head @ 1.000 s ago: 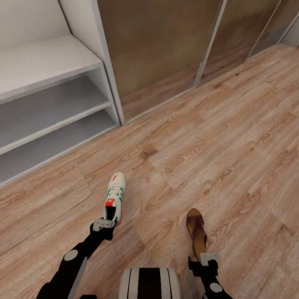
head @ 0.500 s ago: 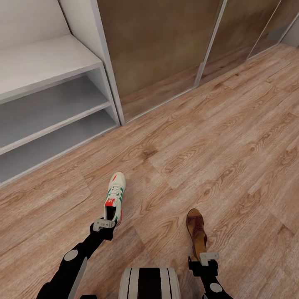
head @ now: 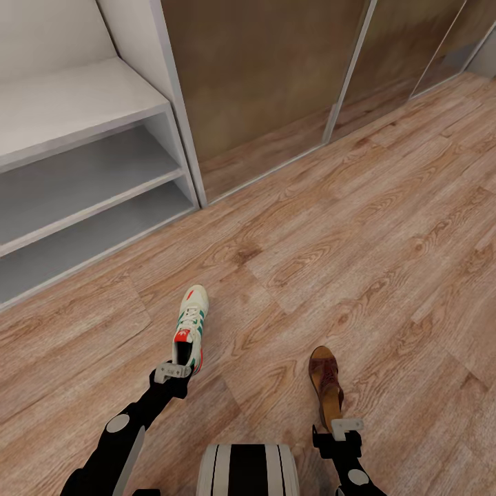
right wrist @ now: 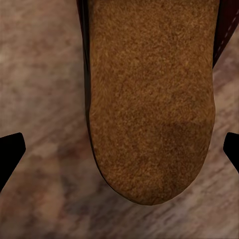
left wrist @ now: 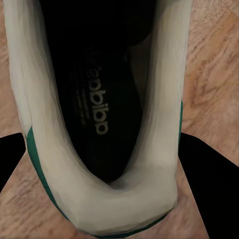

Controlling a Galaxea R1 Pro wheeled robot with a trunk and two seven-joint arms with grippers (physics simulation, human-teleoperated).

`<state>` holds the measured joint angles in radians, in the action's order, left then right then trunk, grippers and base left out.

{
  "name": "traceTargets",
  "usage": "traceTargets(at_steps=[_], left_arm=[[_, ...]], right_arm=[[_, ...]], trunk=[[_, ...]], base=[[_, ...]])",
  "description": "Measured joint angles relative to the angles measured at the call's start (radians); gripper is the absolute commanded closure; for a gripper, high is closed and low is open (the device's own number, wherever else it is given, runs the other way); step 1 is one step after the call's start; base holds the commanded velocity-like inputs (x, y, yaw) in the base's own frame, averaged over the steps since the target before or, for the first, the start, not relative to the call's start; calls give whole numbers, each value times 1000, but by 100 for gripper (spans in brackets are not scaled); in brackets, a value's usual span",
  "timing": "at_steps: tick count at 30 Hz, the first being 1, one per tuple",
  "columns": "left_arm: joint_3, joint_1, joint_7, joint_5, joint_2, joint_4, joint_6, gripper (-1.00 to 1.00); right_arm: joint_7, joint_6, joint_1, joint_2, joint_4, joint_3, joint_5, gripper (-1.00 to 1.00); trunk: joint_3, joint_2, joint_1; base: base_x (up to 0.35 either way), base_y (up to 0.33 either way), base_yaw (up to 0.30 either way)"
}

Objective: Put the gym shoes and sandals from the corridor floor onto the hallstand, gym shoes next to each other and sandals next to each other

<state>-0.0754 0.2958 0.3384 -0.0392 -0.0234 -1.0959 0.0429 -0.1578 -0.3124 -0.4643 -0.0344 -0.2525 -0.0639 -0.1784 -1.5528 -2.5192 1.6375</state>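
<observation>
Gym shoe (head: 191, 324): one white sneaker with green stripes and a red tongue patch, lying on the corridor floor (head: 358, 248), toe pointing away from us toward the hallstand (head: 76, 103). We log our left gripper (head: 172, 373) at its heel. In the left wrist view the gym shoe's heel collar (left wrist: 119, 199) sits between two dark fingers (left wrist: 204, 169), which are closed on it from either side.

Sandal (head: 326, 382): one brown slip-on, on the floor to the right of the sneaker and nearer to us, well apart from it. Our right gripper (head: 342, 428) is at its heel end. The right wrist view shows the sandal's suede footbed (right wrist: 149, 99) with the fingertips (right wrist: 10, 149) set wide at both edges, clear of the sandal.

Change over the last second: none that we can record. Shoes, arms and camera stand as they were. We judge the left hand closed on the gym shoe's heel, the right poised for a grasp not yet made; closing the right is the step due.

Hallstand: white-grey, far left, its bench top and two low shelves carrying no shoes in what we see. Placement is wholly outstanding.
</observation>
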Motion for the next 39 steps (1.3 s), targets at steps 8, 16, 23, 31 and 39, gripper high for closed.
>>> traceTargets(at_steps=[8, 16, 23, 31, 39], left_arm=[[0, 0, 0, -1, 2, -7, 1, 100], [0, 0, 0, 0, 4, -10, 4, 100], [0, 0, 0, 0, 3, -11, 3, 100], [-1, -2, -1, 1, 2, -37, 4, 100], [-6, -6, -3, 2, 1, -92, 9, 100]], right_arm=[[1, 1, 0, 0, 0, 0, 0, -100], [0, 0, 0, 0, 0, 0, 0, -100], [0, 1, 0, 0, 0, 0, 0, -100], [0, 0, 0, 0, 0, 0, 0, -100], [0, 0, 0, 0, 0, 0, 0, -100]], trunk=[[-6, 0, 0], [-8, 0, 0], [-29, -1, 2], [-37, -2, 3], [-37, -2, 3]], base=[[0, 0, -116], [0, 0, -29], [0, 0, -3], [0, 0, 0], [0, 0, 0]])
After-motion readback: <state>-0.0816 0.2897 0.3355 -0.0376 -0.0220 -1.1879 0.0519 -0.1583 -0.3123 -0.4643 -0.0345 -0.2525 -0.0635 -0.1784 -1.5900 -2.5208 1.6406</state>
